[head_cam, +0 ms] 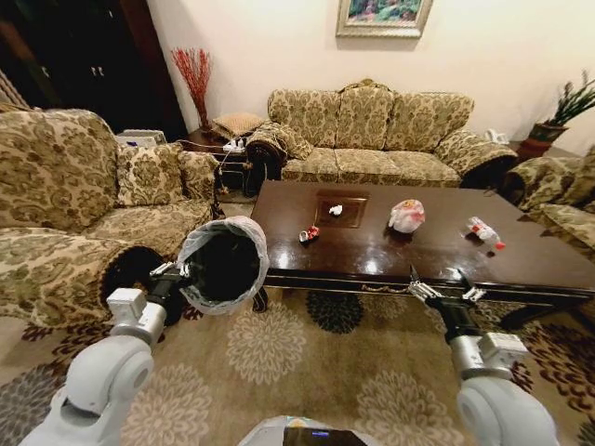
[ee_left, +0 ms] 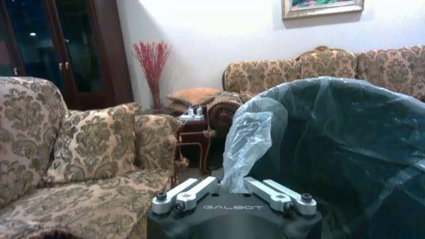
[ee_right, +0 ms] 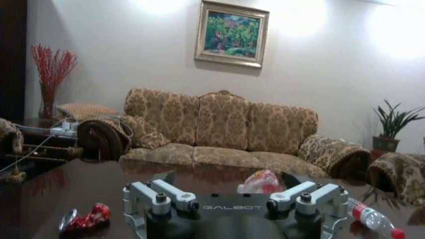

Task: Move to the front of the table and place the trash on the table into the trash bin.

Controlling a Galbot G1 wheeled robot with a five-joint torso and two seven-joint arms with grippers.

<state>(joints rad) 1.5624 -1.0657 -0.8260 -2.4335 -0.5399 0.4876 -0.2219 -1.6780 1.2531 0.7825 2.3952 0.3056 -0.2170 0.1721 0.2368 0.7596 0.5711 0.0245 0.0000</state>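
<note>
Four pieces of trash (head_cam: 406, 216) lie on the table (head_cam: 372, 255); the left gripper (head_cam: 168, 271) clamps the trash bin (head_cam: 223, 265) at nine o'clock, the right gripper (head_cam: 442, 289) spread, empty.

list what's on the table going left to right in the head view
red-and-black wrapper → white paper ball → pink-white plastic bag bundle → clear red-capped bottle

We note a white wall (head_cam: 279, 46) bearing a framed painting (head_cam: 383, 16) above the patterned sofa (head_cam: 372, 130); left of it, red branches (head_cam: 195, 79); before it, floral carpet (head_cam: 279, 362).
</note>
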